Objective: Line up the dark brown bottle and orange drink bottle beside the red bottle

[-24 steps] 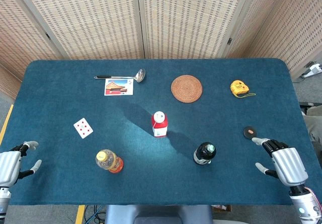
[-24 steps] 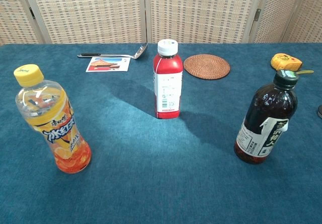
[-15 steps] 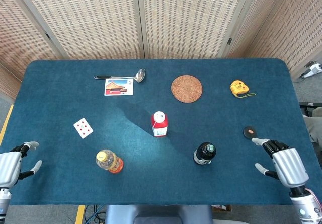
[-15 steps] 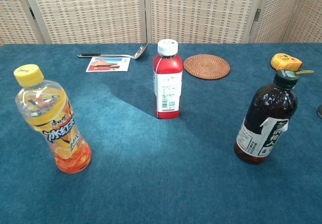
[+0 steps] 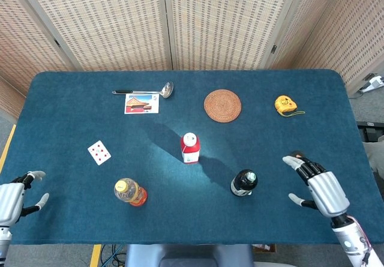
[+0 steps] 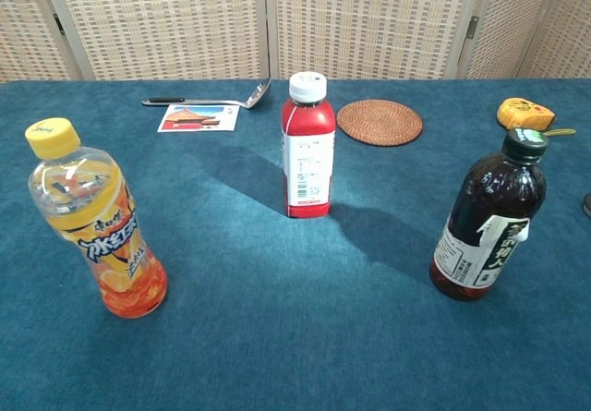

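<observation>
The red bottle [image 5: 190, 148] [image 6: 307, 145] with a white cap stands upright mid-table. The dark brown bottle [image 5: 244, 183] [image 6: 488, 218] stands to its front right, the orange drink bottle [image 5: 129, 192] [image 6: 94, 222] with a yellow cap to its front left. My right hand [image 5: 318, 185] hovers open with fingers spread, a short way right of the dark brown bottle, touching nothing. My left hand [image 5: 15, 194] is at the front left table edge, open and empty, well left of the orange drink bottle. Neither hand shows in the chest view.
A ladle [image 5: 146, 90] and a picture card [image 5: 141, 104] lie at the back left, a playing card [image 5: 99, 152] further forward. A woven coaster [image 5: 222, 105] and a yellow tape measure [image 5: 285, 104] lie at the back right. A small dark disc [image 5: 296, 155] is partly hidden by my right hand.
My right hand has moved left toward the dark brown bottle and slightly toward the back of the table, now covering part of the small disc. My left hand has stayed in place. The bottles have not moved.
</observation>
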`<state>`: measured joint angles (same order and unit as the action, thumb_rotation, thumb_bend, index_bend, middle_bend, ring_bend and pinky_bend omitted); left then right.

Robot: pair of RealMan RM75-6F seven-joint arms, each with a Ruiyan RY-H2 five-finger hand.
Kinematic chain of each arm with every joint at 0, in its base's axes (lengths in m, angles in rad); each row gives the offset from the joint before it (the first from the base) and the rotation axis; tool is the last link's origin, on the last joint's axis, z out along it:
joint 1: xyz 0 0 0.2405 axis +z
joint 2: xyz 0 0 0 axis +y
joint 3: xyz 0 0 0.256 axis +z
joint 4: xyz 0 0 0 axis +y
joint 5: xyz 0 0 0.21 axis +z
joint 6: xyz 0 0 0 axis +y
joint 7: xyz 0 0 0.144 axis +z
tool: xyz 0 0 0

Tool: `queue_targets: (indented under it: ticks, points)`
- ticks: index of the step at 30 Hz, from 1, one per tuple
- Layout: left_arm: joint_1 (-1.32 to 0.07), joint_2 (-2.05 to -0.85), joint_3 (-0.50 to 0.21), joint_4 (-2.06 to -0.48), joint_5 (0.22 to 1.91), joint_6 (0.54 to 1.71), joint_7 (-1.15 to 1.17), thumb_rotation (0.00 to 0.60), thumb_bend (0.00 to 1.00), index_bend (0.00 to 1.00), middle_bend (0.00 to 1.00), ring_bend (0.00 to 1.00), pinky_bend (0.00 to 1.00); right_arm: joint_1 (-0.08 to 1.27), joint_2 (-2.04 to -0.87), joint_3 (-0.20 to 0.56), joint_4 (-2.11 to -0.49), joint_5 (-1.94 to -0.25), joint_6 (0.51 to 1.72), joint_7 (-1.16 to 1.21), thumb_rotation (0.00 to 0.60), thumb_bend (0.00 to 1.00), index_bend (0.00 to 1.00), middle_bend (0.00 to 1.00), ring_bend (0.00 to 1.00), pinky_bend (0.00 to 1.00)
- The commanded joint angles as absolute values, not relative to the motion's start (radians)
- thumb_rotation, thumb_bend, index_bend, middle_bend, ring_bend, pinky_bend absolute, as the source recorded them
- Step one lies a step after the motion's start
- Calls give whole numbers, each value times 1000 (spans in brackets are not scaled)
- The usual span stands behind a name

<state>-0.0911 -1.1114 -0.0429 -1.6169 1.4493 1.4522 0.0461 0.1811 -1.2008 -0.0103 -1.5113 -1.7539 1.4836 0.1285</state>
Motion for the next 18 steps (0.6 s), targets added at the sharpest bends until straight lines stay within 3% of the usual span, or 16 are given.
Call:
queue_targets:
  ticks: [1, 18]
  points:
    - [-91, -1109, -41, -1619, 1448, 1449, 48, 600, 253, 576, 395, 460, 632, 211, -1224, -10, -1514, -1762, 1449, 140, 600, 1, 133, 194, 158, 341]
    - [-95, -1103, -40, -1622, 1412, 1412, 53, 600, 253, 576, 395, 459, 632, 313, -1339, -10, -1433, -1769, 1373, 294, 600, 0, 98, 196, 159, 344]
